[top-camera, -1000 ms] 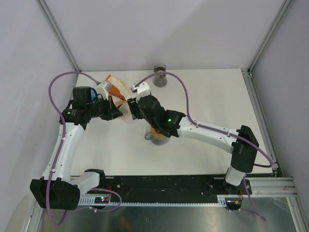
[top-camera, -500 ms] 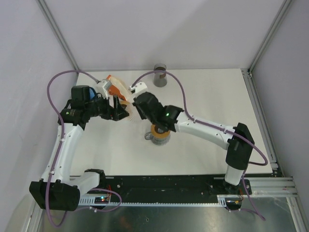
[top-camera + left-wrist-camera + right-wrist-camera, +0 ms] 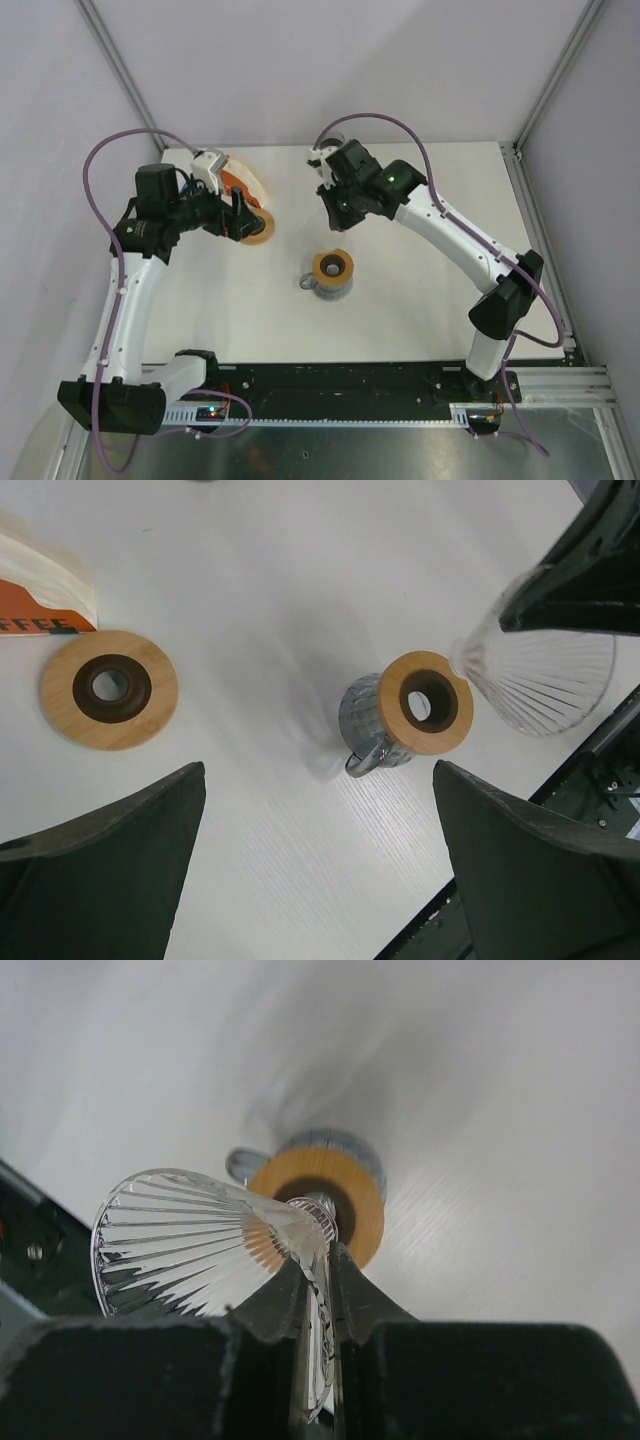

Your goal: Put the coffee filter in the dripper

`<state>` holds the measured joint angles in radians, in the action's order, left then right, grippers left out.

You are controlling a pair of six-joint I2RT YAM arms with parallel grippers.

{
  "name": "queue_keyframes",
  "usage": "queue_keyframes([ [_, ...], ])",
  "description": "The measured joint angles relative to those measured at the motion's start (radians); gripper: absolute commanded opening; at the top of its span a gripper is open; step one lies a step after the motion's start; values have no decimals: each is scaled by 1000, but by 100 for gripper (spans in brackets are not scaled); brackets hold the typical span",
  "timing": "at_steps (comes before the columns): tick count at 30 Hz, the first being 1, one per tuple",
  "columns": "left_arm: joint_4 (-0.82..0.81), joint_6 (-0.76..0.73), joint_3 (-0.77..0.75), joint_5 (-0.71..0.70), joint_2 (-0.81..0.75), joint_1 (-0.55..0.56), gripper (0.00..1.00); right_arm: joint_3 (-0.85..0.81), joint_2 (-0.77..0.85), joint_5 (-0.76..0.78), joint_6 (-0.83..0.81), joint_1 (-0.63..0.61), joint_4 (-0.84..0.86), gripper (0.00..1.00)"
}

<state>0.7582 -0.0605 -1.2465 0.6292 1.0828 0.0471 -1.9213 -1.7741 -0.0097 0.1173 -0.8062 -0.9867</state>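
My right gripper (image 3: 318, 1260) is shut on the wall of the dripper (image 3: 190, 1245), a clear ribbed cone that it holds in the air, tilted on its side. The same dripper (image 3: 545, 675) shows at the right of the left wrist view. In the top view the right gripper (image 3: 335, 195) hangs over the far middle of the table. The left gripper (image 3: 318, 780) is open and holds nothing. It (image 3: 240, 215) hovers by a loose wooden ring (image 3: 256, 228). The white and orange coffee filter pack (image 3: 235, 180) lies at the far left; no single filter can be told apart.
A glass mug (image 3: 331, 272) topped with a second wooden ring (image 3: 432, 702) stands mid-table, below the held cone. A small grey cup (image 3: 331, 140) stands at the back wall. The loose wooden ring (image 3: 110, 688) lies next to the filter pack (image 3: 40, 595).
The left gripper opened, let go of the cone and rose a little. The right gripper shut on the cone and carried it to the right.
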Motion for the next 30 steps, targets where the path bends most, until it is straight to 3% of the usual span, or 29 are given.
queue_keyframes([
  [7, 1, -5, 2, 4, 55, -2, 100, 18, -34, -110, -31, 36, -124, 0],
  [21, 1, -14, 22, 53, 56, -2, 100, 222, -34, -233, -40, 91, 28, 0],
  [30, 3, -8, 24, 74, 68, 7, 100, 256, -34, -273, -39, 108, 107, 0],
])
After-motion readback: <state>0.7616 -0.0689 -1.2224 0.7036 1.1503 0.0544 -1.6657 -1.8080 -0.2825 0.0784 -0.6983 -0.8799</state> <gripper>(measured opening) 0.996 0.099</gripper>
